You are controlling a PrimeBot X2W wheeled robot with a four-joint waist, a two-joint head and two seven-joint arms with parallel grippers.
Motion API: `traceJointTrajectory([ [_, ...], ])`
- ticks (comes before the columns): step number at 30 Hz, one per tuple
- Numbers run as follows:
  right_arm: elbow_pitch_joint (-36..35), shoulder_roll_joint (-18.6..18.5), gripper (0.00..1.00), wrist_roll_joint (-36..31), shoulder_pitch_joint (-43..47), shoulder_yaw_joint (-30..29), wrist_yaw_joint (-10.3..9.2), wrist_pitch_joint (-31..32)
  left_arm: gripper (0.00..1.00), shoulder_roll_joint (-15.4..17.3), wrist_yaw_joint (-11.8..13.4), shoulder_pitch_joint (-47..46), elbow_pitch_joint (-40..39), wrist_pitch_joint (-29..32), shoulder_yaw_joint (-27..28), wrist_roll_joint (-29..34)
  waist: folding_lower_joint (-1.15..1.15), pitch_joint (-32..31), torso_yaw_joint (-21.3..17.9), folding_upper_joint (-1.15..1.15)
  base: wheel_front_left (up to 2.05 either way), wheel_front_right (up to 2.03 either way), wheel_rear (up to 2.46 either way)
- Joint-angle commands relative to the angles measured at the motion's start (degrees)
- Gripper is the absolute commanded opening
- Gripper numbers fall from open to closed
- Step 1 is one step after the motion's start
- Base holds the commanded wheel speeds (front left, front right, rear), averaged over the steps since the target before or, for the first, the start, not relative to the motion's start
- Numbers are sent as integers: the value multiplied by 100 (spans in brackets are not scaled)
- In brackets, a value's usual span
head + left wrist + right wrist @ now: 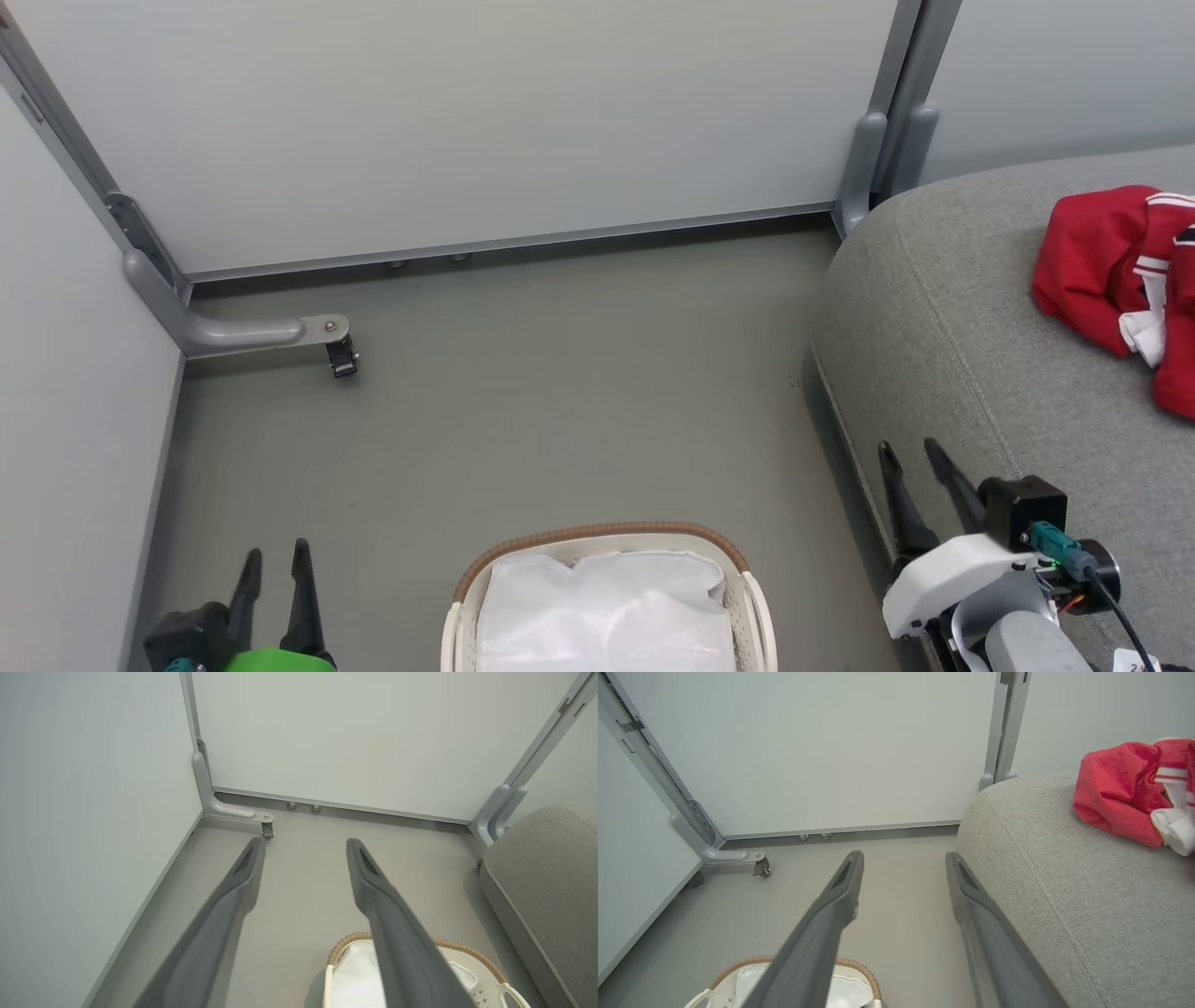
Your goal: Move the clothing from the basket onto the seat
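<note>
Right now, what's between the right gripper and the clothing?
Bare seat fabric with its stitched seam lies between the right gripper and the clothing, as the head view shows.

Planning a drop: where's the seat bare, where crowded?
Bare: seat between its rounded floor-side edge and the red clothing, plus the stretch from there to the right gripper. Crowded: head view's right edge, where the clothing lies.
</note>
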Motion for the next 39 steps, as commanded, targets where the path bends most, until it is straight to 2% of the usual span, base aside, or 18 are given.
traceJointTrajectory([
  [1, 26, 6, 0, 22, 5, -12, 0, 14, 0, -7, 0, -5, 26, 14, 9, -22, 0, -1, 0, 0, 0, 0, 0],
  [22, -274, 3, 0, 2223, 125, -234, -1, 592, 0, -21, -3, -177, -246, 596, 103, -2113, 0, 1, -8, 0, 0, 0, 0],
  [39, -500, -7, 0, 3645, 179, -377, -2, 960, 0, -22, -5, -294, -456, 966, 157, -3468, 0, 2, -14, 0, 0, 0, 0],
])
